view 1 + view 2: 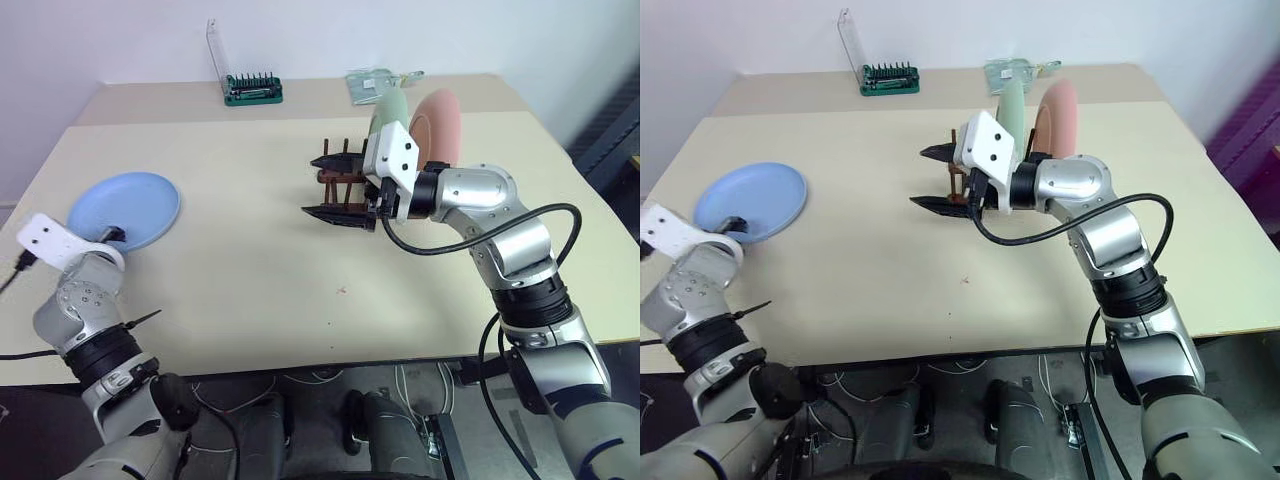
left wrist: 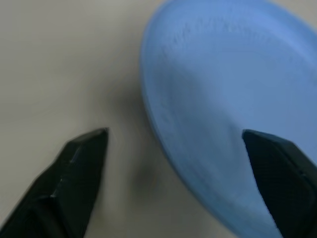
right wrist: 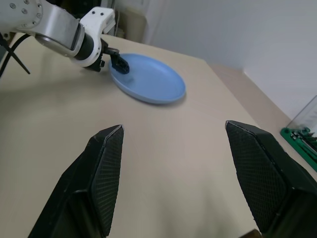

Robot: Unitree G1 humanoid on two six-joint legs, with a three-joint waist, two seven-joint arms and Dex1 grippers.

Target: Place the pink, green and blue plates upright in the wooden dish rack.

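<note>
The blue plate (image 1: 125,208) lies flat on the table's left side. My left gripper (image 2: 173,132) is open at the plate's near rim, one finger (image 2: 277,168) over the plate and the other (image 2: 81,163) over the bare table. The green plate (image 1: 388,112) and the pink plate (image 1: 437,125) stand upright side by side in the wooden dish rack (image 1: 340,180) at the middle right. My right gripper (image 1: 330,188) hovers open in front of the rack, pointing left toward the blue plate (image 3: 148,79), with nothing between its fingers.
A green screwdriver-bit holder (image 1: 252,90) with a raised clear lid stands at the back of the table. A clear packet (image 1: 370,82) lies behind the plates. A black cable (image 1: 520,215) loops off my right arm.
</note>
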